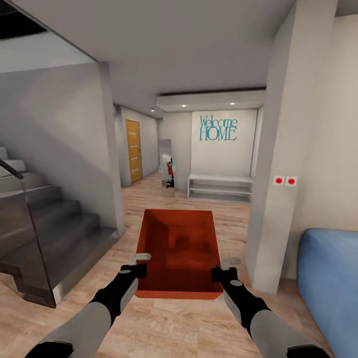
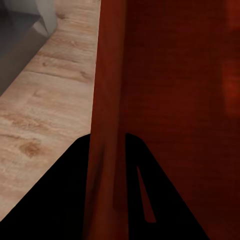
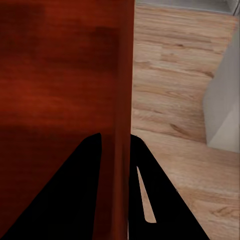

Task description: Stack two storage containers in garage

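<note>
Left hand (image 1: 133, 270): closed on the left thin wall of the orange-red rectangular storage container (image 1: 179, 251); in the left wrist view the wall (image 2: 107, 125) runs between the two dark fingers (image 2: 60, 200).
Right hand (image 1: 221, 272): clamped on the opposite, right wall; the right wrist view shows that wall (image 3: 120, 125) pinched between its fingers (image 3: 165, 200).
Container position: held level in front of the robot above the light wood plank floor (image 1: 164, 323), open top up, nothing inside.
Near right: a blue padded piece of furniture (image 1: 330, 288), close beside the right arm.
Near left: a grey staircase (image 1: 44, 233) with a glass side panel.
Middle: a pale square pillar (image 1: 278, 174) with two red buttons, narrowing the way ahead.
Far: a white low shelf (image 1: 220, 188) under a "Welcome HOME" wall sign (image 1: 218, 128), and a yellow-brown door (image 1: 133, 150) on the left.
Stage, as I judge it: carrying one bin through the hallway; garage not in sight.
Risk: the grip is only on thin side walls, so uneven arm motion could twist or drop the bin; a tight turn could knock it against the pillar or stair edge.
</note>
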Available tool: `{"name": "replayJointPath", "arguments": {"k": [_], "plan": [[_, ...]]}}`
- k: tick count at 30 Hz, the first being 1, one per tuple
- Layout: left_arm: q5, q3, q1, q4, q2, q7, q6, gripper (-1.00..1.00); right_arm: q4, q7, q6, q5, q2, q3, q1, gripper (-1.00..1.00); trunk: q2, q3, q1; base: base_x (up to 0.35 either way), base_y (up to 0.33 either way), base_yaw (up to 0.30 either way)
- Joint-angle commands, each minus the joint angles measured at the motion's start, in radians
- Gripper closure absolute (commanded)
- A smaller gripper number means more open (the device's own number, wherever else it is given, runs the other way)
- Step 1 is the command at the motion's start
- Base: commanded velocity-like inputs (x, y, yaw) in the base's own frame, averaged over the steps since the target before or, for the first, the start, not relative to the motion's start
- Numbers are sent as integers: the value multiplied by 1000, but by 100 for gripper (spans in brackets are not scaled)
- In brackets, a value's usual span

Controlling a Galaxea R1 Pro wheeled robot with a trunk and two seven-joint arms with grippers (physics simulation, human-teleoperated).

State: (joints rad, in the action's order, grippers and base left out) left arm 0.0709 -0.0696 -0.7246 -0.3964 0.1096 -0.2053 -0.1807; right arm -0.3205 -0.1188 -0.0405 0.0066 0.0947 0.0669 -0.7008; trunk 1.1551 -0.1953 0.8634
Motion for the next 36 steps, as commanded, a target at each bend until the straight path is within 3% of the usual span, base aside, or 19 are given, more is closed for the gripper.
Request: {"name": "replayJointPath", "arguments": {"k": [1,36], "plan": [[-20,36,-1,-7,-24,-16,27,100,3,-9,-3,-5,-1,1,0,100,1,-1,1,322,0,0],[-20,36,-1,-7,-27,-16,27,100,3,-7,-5,-5,-3,-1,0,100,1,-1,1,322,0,0]]}}
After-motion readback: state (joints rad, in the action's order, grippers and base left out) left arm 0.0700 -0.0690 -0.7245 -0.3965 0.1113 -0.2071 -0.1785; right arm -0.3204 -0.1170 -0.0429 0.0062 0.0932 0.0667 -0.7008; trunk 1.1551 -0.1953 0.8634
